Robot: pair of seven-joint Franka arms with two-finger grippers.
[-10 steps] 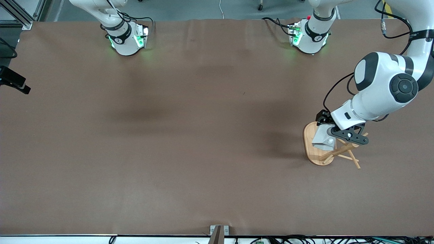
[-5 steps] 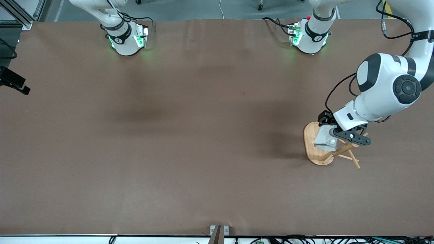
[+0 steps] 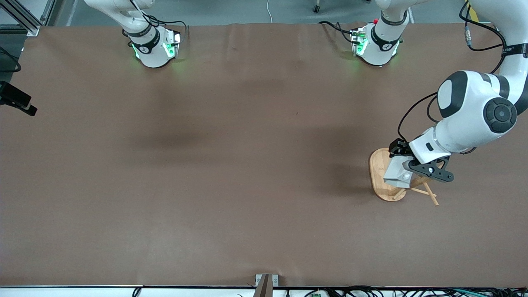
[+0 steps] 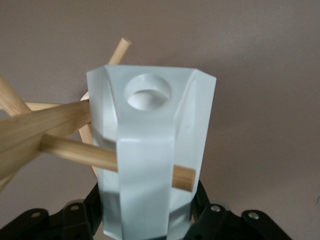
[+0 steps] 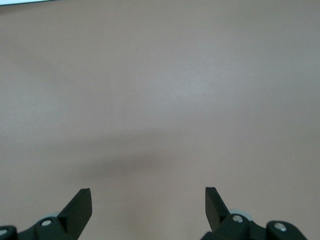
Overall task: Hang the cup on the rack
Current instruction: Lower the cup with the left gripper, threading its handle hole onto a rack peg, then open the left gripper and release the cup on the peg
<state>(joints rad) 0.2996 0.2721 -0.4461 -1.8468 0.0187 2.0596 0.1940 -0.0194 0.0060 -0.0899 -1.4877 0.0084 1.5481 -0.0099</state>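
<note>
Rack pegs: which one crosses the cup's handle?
The peg lying across the blocky handle of the cup, below its round hole. The other pegs of the rack spread away beside the cup.

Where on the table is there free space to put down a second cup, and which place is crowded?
The brown table lies bare from the rack toward the right arm's end. It is crowded at the rack, where the left gripper holds the cup among the pegs. The right gripper waits, open.

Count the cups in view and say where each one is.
1. The cup is held by the left gripper over the rack, with a peg passing through its handle in the left wrist view. The right gripper waits, open.
</note>
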